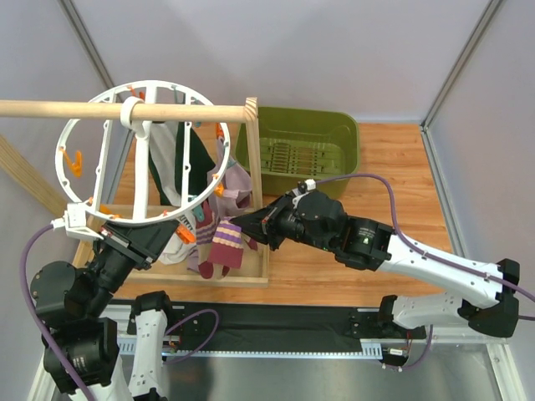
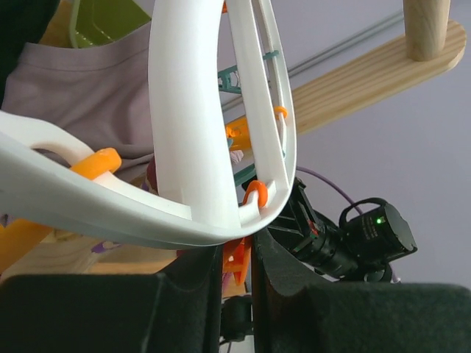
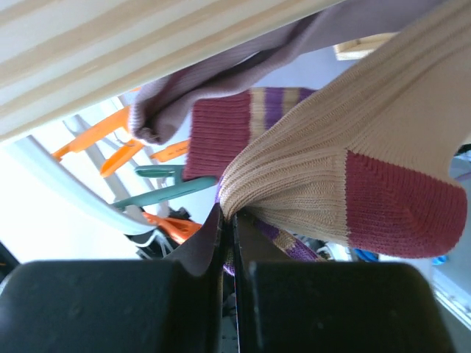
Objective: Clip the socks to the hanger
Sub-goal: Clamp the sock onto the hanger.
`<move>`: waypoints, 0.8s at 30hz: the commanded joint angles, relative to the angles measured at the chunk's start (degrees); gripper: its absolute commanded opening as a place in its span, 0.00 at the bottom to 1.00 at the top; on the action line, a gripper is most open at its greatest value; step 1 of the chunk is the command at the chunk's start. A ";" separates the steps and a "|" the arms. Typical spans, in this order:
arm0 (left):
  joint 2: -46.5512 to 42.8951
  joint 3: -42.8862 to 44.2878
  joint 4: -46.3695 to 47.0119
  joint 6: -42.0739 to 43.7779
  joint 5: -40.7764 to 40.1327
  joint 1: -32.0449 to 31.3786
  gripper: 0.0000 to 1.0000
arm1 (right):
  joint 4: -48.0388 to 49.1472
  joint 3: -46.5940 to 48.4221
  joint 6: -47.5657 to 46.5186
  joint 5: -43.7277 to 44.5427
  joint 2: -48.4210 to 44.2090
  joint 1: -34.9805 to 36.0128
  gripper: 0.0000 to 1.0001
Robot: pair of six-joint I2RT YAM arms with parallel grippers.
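**Left tool** [image 2: 237, 259]. Its 2 fingers [image 2: 195, 301] are pressed together on an orange clip [image 2: 235, 263] that hangs from the lower rim of the hanger [image 2: 184, 140]. The white ring of the hanger arcs directly above and ahead of this tool. Behind the ring, up and to the left of the tool, lies a mauve garment [image 2: 81, 95]. A wooden frame [image 2: 368, 77] crosses above and to the right.

**Right tool** [image 3: 228, 220]. The jaws are closed on a gathered fold of a sock [image 3: 324, 169], which is cream ribbed knit with 1 maroon patch. The fabric fans upward and to the right of the fingertips. A second sock [image 3: 221, 132], with a maroon cuff and purple and cream stripes, sits just above the fingertips, partly behind the first. To the left of this tool, a teal clip [image 3: 165, 193] and several orange ones project from the pale ring.

**Top view.** The 2 tools point toward each other, near but apart, under the near rim of the hanger. The hanger hangs by its loop from a wooden rod [image 1: 50, 109]. Beyond the right tool, a green bin [image 1: 305, 150] stands on the tabletop [image 1: 393, 167].
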 commanded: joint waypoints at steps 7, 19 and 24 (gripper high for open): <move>0.27 -1.23 4.64 -3.23 0.65 -0.01 0.00 | 4.22 7.37 4.92 1.32 5.64 0.42 0.00; -0.26 -1.76 6.66 -3.23 1.26 -0.01 0.00 | 6.60 7.10 5.27 -0.26 5.64 0.33 0.00; -0.26 -2.11 7.19 -3.49 1.61 0.08 0.00 | 7.65 7.37 6.76 -1.14 6.43 0.24 0.00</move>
